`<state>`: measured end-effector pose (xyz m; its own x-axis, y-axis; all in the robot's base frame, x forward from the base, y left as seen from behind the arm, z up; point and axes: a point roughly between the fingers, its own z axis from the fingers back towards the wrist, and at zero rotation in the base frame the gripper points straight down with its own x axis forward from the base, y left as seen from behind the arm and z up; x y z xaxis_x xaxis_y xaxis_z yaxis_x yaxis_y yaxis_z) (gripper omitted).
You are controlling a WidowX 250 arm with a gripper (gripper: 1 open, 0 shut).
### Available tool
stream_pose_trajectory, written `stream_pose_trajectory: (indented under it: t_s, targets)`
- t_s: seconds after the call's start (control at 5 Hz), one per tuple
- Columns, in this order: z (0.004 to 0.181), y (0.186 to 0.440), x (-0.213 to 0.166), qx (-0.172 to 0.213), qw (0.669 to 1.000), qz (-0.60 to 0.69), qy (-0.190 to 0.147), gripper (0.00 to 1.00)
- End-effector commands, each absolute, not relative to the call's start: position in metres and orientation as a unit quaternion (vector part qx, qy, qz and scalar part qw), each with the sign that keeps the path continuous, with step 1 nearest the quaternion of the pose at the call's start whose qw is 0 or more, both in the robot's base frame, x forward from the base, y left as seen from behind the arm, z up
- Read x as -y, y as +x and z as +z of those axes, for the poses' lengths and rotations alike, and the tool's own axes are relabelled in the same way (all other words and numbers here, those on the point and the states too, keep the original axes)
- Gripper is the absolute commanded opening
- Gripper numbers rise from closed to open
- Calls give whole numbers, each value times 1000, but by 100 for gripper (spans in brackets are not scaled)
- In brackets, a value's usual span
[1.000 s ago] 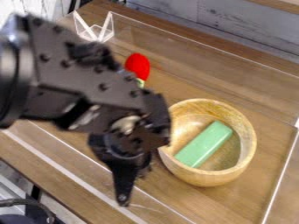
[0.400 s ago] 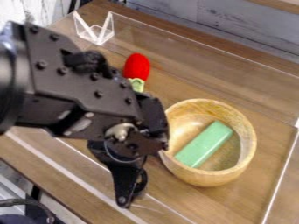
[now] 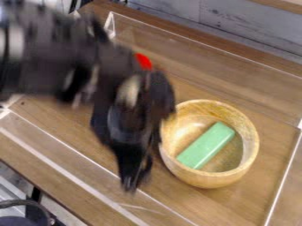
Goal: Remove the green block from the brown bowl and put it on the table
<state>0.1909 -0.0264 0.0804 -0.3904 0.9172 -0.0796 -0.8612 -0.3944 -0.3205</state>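
Blurred tool (image 3: 132,168) points down left of the bowl (image 3: 209,143) — opening unclear, grip unclear.

And here's the robot arm (image 3: 71,62), a big, dark machine, black to charcoal all over, smeared by blur as we look. The upper body is bulky and rounded, broad at the left edge, and now the shape narrows toward the gripper (image 3: 132,172), dark as well, slim and tapering to a point. Paler grey patches show along the lower side and around the middle, soft-edged streaks against the black. Any screws or markings? Too blurred to call, folks!
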Motion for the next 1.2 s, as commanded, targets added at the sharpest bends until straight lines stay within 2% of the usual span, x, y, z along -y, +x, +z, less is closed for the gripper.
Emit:
stream_pose_trajectory:
  t_s: [0.0, 0.2, 0.4, 0.6, 1.0]
  targets:
    - [102, 208, 18, 96, 502, 849, -135, 100]
    - [103, 208, 14, 88, 482, 862, -132, 0]
    - [107, 198, 20, 82, 501, 851, -132, 100]
    - [110, 189, 27, 78, 519, 841, -132, 100]
    - [111, 200, 50, 71, 539, 829, -131, 100]
